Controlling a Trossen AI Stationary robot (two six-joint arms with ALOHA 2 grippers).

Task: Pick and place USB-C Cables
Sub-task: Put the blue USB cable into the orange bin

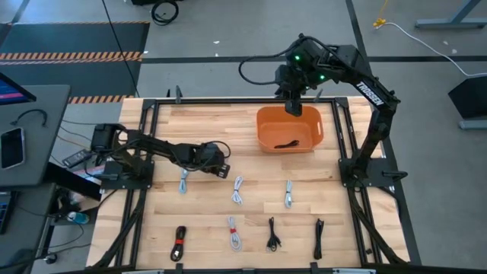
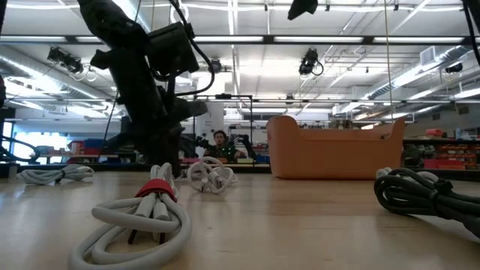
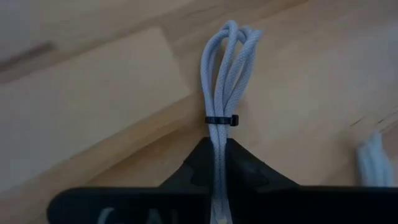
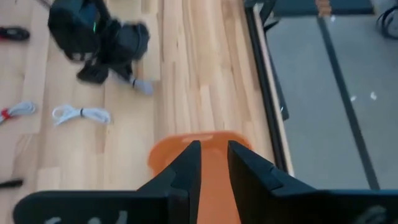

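My left gripper (image 1: 221, 169) is low over the table's middle left, shut on a white cable bundle (image 3: 225, 68) tied with a black band (image 3: 221, 120). My right gripper (image 1: 294, 106) hovers open above the orange bin (image 1: 268, 125); in the right wrist view its fingers (image 4: 186, 165) frame the bin's wall (image 4: 213, 180). One black cable (image 1: 288, 143) lies on the bin's floor. Flat on the table lie white bundles (image 1: 183, 181), (image 1: 237, 190), (image 1: 289, 194), a white one with a red band (image 1: 233, 234), a black one with a red band (image 1: 179, 243) and two black ones (image 1: 272, 234), (image 1: 319, 238). My left gripper pinches the white bundle between its two fingers just behind the black band (image 3: 216, 155). The strands run along the fingers and stick out ahead of them, ending in the looped end (image 3: 233, 34). The arm reaches in low from the table's left. Whether the loop touches the wood, I cannot tell.
A dark metal frame (image 1: 346, 129) borders the wooden table. The bin stands at the far side, right of centre. Another white bundle (image 3: 376, 163) lies close beside the held one. In the low view a person (image 2: 220, 142) sits far behind the table.
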